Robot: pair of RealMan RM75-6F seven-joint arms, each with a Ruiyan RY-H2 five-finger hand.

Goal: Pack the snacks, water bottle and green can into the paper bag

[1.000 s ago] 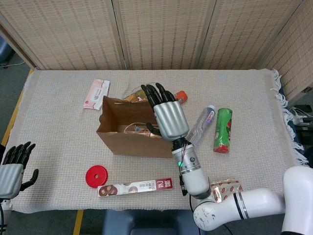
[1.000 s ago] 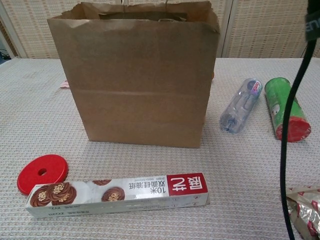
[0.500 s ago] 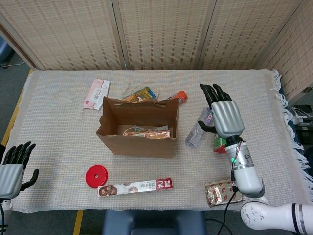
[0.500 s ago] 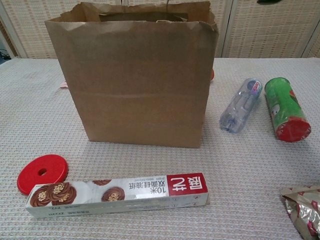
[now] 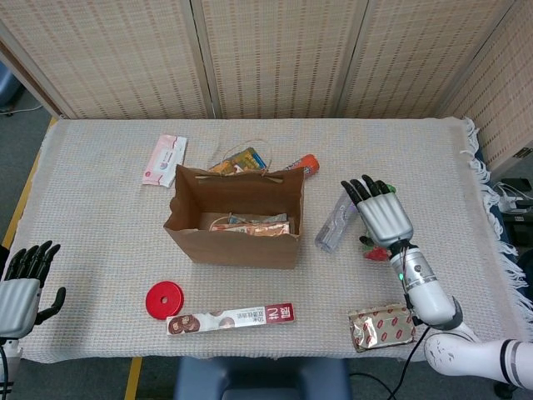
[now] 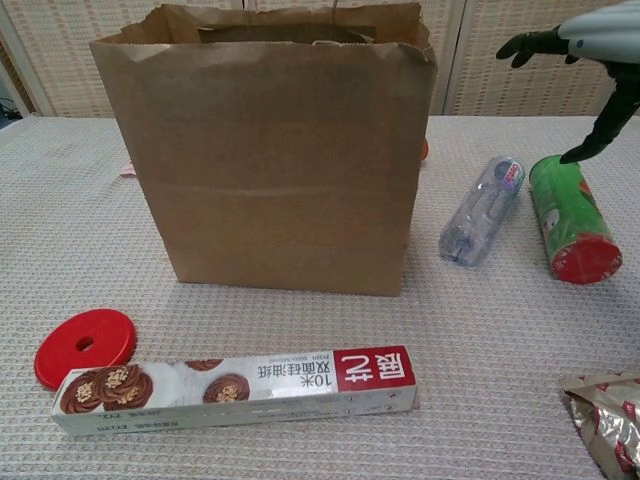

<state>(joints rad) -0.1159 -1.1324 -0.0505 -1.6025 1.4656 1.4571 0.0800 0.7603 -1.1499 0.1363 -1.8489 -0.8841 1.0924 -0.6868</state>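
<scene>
The brown paper bag (image 5: 233, 218) (image 6: 270, 150) stands open mid-table with snack packets inside. To its right lie the clear water bottle (image 5: 333, 223) (image 6: 482, 210) and the green can (image 6: 566, 215). In the head view only the can's red end (image 5: 376, 252) shows under my right hand (image 5: 383, 215) (image 6: 590, 50), which hovers over it with fingers spread, holding nothing. A long baking paper box (image 5: 231, 318) (image 6: 235, 388) lies in front of the bag. A foil snack packet (image 5: 381, 327) (image 6: 605, 425) sits at the front right. My left hand (image 5: 21, 287) stays open at the table's front left corner.
A red disc (image 5: 163, 300) (image 6: 85, 345) lies left of the baking paper box. A pink packet (image 5: 164, 159) is at the back left. Behind the bag are more snack packets (image 5: 241, 160) and an orange-capped item (image 5: 306, 163). Woven screens stand behind the table.
My right hand has swung from above the bag to the right and come down over the green can. The left hand and the objects have not moved.
</scene>
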